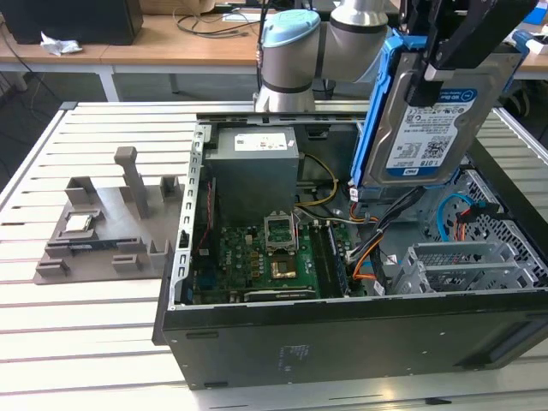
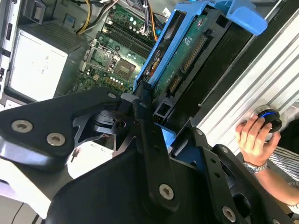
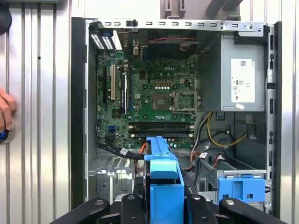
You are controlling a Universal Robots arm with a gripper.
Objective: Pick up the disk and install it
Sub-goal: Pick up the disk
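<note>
A slatted table (image 1: 94,342) carried the open computer case (image 1: 342,334). The disk (image 1: 432,128) was held upright above the case, clamped by the claw (image 1: 425,81). Pickup was done; installation was not.

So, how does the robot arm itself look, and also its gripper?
The arm has silver-grey rounded joints with light blue caps. The gripper is matte black: its fingers are flat, angular link bars joined with silver screws.
</note>
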